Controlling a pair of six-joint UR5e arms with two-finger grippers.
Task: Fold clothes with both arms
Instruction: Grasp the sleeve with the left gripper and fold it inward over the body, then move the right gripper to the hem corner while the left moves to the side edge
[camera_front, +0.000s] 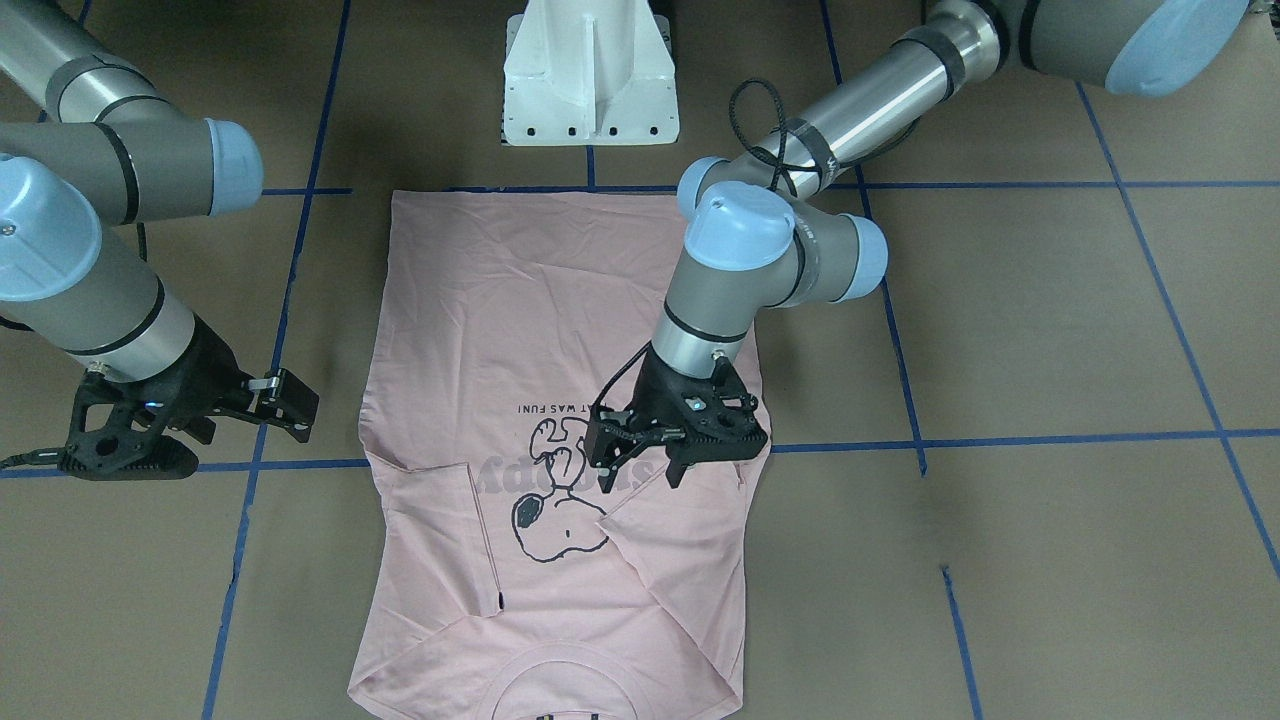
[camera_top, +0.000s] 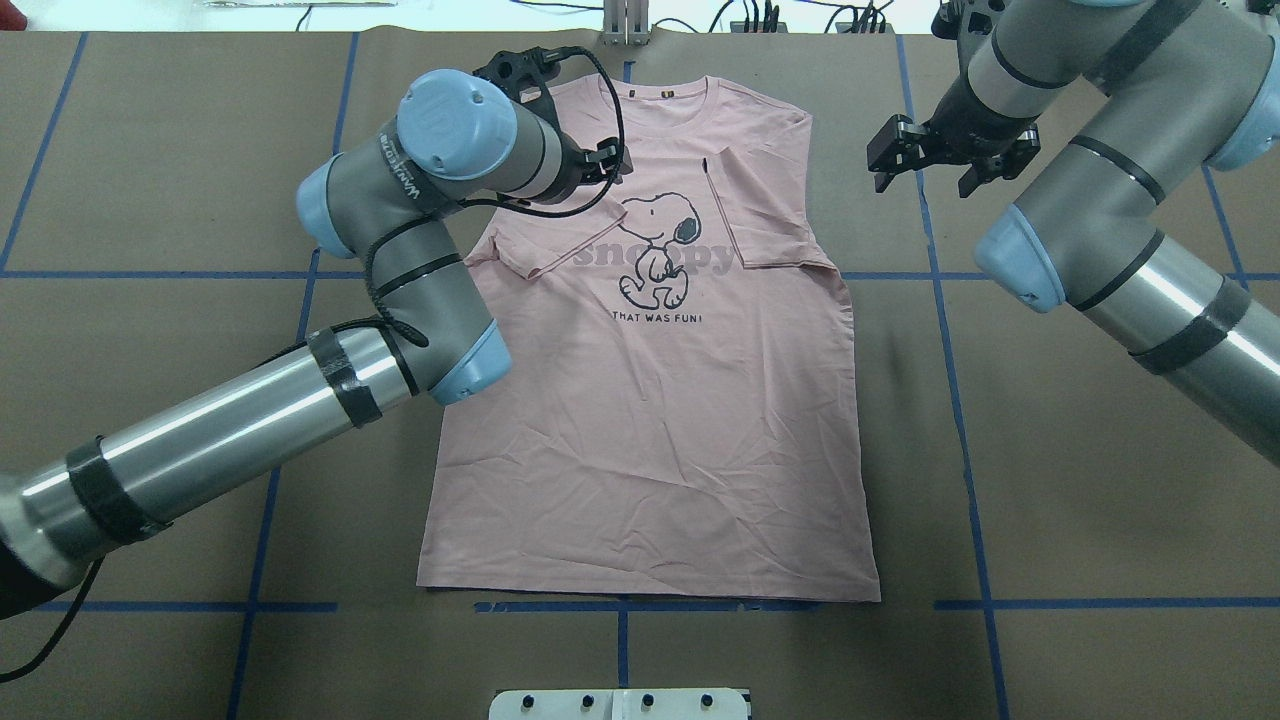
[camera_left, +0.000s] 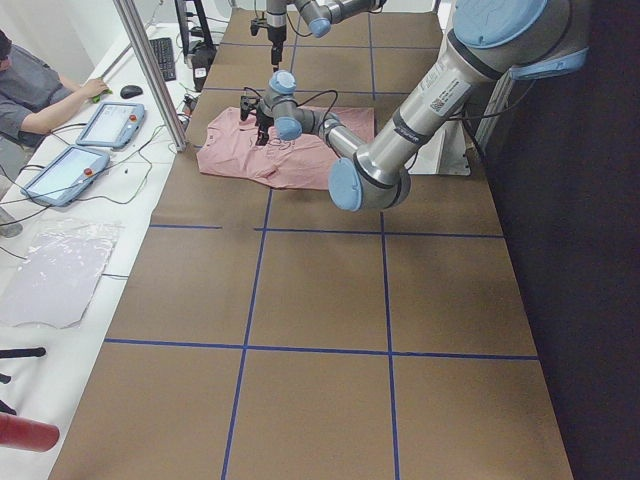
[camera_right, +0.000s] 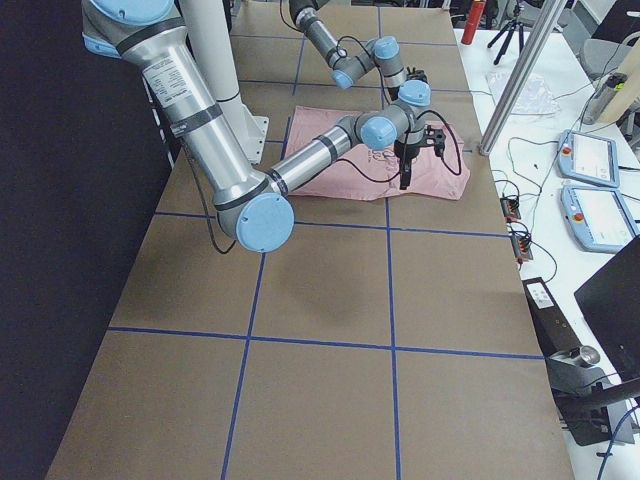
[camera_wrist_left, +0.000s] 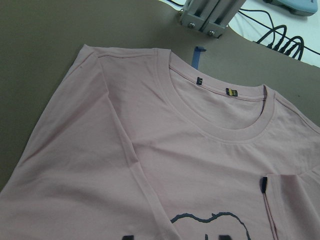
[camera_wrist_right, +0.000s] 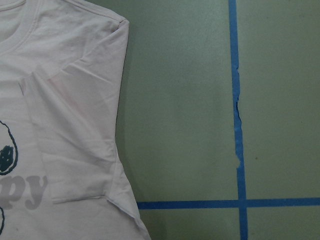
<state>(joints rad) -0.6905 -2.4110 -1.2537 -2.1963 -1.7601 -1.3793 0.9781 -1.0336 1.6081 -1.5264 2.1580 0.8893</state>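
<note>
Left arm (camera_top: 250, 420) nearest: brushed-metal tube, grey joints, pale blue caps; its black left gripper (camera_front: 640, 462) hangs with fingers spread, gripping nothing, over the folded left sleeve beside the dog print (camera_top: 655, 245); pink T-shirt (camera_top: 660, 450) flat, print up, soft and lightly creased, both sleeves turned inward, collar far, on brown table (camera_top: 1050, 480) gridded with blue tape (camera_top: 957, 400); right gripper (camera_top: 925, 172) spread, just right of the shirt's shoulder.

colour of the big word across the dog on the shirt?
The word is grey, on a pink T-shirt; clearest overhead.
</note>
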